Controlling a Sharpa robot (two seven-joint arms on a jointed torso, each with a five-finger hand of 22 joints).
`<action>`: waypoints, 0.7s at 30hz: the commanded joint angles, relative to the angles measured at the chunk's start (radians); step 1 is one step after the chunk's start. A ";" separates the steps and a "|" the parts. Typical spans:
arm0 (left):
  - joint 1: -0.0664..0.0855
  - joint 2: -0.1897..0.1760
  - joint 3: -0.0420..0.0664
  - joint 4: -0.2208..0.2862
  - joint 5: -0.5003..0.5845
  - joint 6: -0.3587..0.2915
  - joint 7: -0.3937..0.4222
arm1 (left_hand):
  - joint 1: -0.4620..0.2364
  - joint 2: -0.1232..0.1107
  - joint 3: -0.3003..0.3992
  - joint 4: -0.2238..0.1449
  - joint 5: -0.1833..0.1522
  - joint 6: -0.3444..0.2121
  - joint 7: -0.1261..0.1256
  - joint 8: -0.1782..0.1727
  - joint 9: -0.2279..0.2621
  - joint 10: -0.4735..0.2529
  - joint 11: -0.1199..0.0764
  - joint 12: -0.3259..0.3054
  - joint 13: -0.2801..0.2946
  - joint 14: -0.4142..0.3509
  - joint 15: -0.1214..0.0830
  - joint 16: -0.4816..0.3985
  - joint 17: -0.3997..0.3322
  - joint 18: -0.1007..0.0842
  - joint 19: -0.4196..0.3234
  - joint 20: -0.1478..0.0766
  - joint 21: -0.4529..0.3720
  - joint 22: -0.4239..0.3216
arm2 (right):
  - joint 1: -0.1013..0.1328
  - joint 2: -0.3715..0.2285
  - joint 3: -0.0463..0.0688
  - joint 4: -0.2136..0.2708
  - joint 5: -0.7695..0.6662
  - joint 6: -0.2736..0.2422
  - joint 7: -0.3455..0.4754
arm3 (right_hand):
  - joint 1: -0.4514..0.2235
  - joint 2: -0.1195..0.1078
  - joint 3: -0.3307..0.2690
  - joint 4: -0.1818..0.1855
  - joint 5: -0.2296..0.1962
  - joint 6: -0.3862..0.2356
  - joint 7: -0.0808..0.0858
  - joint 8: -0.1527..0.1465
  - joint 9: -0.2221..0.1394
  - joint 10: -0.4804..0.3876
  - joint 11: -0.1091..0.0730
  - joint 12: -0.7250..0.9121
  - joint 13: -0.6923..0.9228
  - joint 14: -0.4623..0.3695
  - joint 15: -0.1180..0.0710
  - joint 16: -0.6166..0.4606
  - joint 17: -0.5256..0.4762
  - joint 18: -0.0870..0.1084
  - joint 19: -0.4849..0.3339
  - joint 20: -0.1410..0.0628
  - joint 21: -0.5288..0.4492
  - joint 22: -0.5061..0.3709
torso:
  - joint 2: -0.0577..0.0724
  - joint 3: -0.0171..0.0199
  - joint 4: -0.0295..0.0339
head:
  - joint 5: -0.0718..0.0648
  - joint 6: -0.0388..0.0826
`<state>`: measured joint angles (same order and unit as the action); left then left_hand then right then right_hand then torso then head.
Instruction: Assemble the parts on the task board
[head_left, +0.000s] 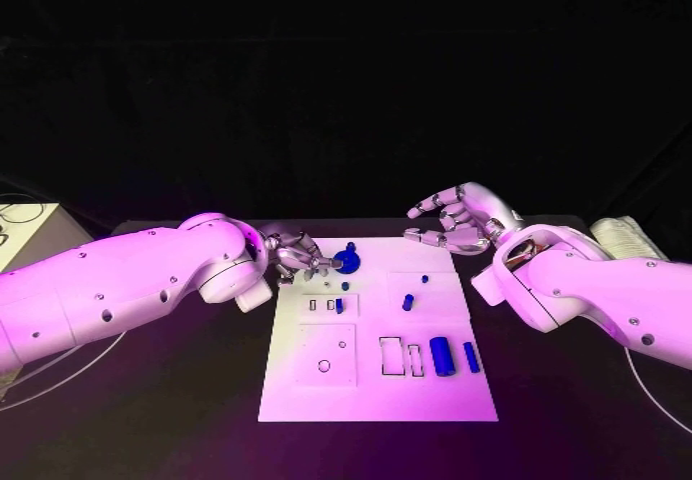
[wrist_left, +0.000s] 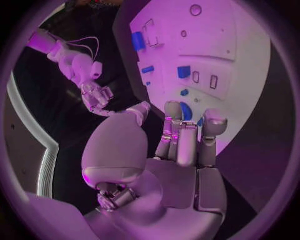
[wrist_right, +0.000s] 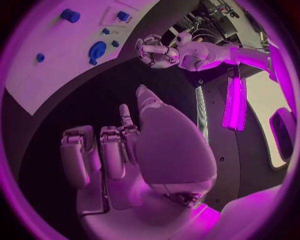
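Near a round blue part (head_left: 348, 262), left hand (head_left: 299, 255) overhangs the flat white task board (head_left: 378, 400).

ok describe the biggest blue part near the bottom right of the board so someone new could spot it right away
Start at the white task board in the middle of the black table and go to its near right area, on the right hand's side. Beside two empty rectangular outlines stands the thick blue cylinder, lying lengthwise. It is wider than the thin blue bar just to its right.

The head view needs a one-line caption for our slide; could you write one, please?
Left hand is by a blue part at the task board's far edge; right hand hovers open.
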<state>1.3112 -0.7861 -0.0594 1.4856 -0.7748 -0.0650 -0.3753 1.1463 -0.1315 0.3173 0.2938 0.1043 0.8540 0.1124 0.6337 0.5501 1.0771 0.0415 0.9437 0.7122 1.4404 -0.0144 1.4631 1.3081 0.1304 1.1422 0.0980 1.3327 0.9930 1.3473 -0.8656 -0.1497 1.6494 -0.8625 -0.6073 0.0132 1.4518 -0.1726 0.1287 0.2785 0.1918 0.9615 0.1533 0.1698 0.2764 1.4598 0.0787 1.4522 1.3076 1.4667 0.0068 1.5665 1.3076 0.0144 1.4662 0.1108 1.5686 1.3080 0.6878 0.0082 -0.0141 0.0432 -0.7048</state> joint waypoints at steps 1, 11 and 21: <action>0.015 0.036 -0.009 -0.029 -0.181 0.187 -0.131 | -0.029 0.004 -0.013 0.001 -0.003 -0.011 0.000 0.010 0.019 -0.012 0.002 0.009 0.002 -0.001 0.002 0.000 0.008 -0.011 0.001 0.001 0.004 -0.003 | 0.002 -0.004 0.000 -0.004 0.058 0.009 0.017 | 0.001 -0.009 0.006 0.001 -0.002 -0.007 0.003 0.005 0.001 -0.005 -0.005 -0.005 0.147 0.104 -0.005 0.004 0.263 -0.014 0.105 -0.004 0.002 0.263 | -0.004 0.0055 0.0002 | 0.002 -0.008; 0.040 0.125 -0.033 -0.103 -0.235 0.293 -0.156 | -0.067 0.010 -0.035 0.001 -0.004 -0.021 0.000 0.019 0.045 -0.021 0.003 0.014 0.004 -0.004 0.003 -0.002 0.007 -0.011 -0.003 0.002 0.003 -0.004 | 0.005 -0.004 0.000 -0.018 0.045 0.012 -0.010 | -0.001 -0.011 0.006 0.002 -0.002 -0.012 0.003 0.004 0.001 -0.005 -0.004 -0.006 0.147 0.104 -0.005 0.004 0.263 -0.014 0.105 -0.004 0.002 0.263 | -0.001 0.0023 -0.0007 | 0.003 -0.012; 0.051 0.176 -0.056 -0.152 -0.240 0.367 -0.166 | -0.074 0.018 -0.038 0.001 -0.003 -0.024 0.000 0.022 0.053 -0.026 0.003 0.014 0.002 -0.005 0.004 -0.002 0.007 -0.010 -0.006 0.003 0.002 -0.006 | 0.005 0.000 0.000 -0.026 0.045 0.018 -0.025 | -0.005 -0.011 0.005 0.004 -0.002 -0.015 0.004 0.004 0.001 -0.008 -0.004 -0.009 0.144 0.103 -0.005 0.002 0.259 -0.014 0.105 -0.004 0.002 0.263 | 0.000 0.0002 -0.0002 | 0.002 -0.017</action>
<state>1.3604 -0.6155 -0.1146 1.3373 -0.9964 0.2357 -0.5271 1.0841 -0.1134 0.2855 0.2924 0.1043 0.8400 0.1126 0.6508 0.6021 1.0579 0.0464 0.9582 0.7174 1.4402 -0.0142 1.4630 1.3079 0.1305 1.1418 0.0982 1.3326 0.9897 1.3523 -0.8669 -0.1500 1.6237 -0.8179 -0.6043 -0.0055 1.4477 -0.1766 0.1315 0.2812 0.1918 0.9511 0.1562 0.1698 0.2762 1.4563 0.0754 1.4483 1.3075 1.4666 0.0068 1.5665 1.3075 0.0145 1.4663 0.1108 1.5686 1.3077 0.6871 0.0091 -0.0146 0.0466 -0.7212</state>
